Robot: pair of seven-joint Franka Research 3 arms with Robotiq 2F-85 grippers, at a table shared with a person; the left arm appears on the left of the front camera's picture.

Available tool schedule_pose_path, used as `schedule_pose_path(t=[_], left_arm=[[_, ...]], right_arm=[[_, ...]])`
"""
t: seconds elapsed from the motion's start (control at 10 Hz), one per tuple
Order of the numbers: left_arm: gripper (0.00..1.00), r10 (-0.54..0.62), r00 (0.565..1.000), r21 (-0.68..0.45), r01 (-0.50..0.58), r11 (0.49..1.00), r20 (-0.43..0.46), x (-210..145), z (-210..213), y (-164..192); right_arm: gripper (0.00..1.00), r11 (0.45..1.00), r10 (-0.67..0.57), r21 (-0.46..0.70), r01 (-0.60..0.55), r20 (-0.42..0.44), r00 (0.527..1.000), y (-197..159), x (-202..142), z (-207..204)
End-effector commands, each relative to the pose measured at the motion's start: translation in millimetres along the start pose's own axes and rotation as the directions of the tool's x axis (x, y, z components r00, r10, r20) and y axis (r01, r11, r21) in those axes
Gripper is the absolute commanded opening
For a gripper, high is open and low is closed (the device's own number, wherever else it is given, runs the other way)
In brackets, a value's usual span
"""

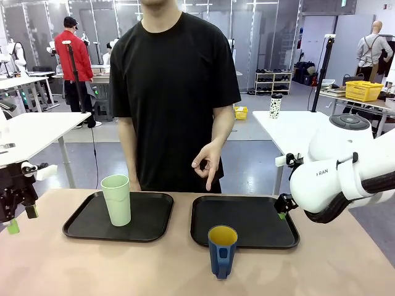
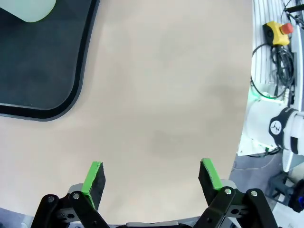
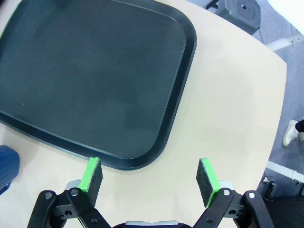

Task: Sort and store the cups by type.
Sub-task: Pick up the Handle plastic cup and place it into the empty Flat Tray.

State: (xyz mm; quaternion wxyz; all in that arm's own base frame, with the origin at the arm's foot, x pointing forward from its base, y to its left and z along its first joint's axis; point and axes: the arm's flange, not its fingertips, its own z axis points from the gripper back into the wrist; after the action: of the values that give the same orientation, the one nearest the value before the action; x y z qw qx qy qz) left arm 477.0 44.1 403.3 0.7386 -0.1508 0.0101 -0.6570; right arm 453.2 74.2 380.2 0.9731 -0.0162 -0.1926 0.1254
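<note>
A tall pale green tumbler stands upright on the left black tray; its base shows at the top of the left wrist view. A dark blue mug with a yellow inside and its handle toward me stands on the bare table just in front of the right black tray; its edge shows beside that tray. My left gripper hangs open over the table left of the left tray. My right gripper is open above the right tray's near right corner.
A person stands at the far side, one hand pointing down toward the right tray. A small white spotted cup sits on a table behind. A yellow box with a red stop button and cables lie past the table edge.
</note>
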Motion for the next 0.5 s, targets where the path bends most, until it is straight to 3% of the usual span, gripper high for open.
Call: schedule_pose_path(t=[0.0,0.1,0.2,0.4], left_arm=[[1.0,-0.008,1.0,0.001,0.008,1.0,-0.003,-1,0,0],[1.0,-0.008,1.0,0.001,0.008,1.0,-0.003,-1,0,0],[1.0,-0.008,1.0,0.001,0.008,1.0,-0.003,-1,0,0],[1.0,-0.008,1.0,0.001,0.008,1.0,-0.003,-1,0,0]], right_arm=[[1.0,1.0,0.0,0.0,0.0,0.0,1.0,0,0,0],[1.0,0.969,0.238,0.063,-0.239,0.023,0.971,1,1,13],[1.0,0.921,0.388,0.043,-0.386,-0.049,0.92,3,-1,32],[1.0,0.806,0.592,0.05,-0.59,-0.102,0.8,4,-11,71]])
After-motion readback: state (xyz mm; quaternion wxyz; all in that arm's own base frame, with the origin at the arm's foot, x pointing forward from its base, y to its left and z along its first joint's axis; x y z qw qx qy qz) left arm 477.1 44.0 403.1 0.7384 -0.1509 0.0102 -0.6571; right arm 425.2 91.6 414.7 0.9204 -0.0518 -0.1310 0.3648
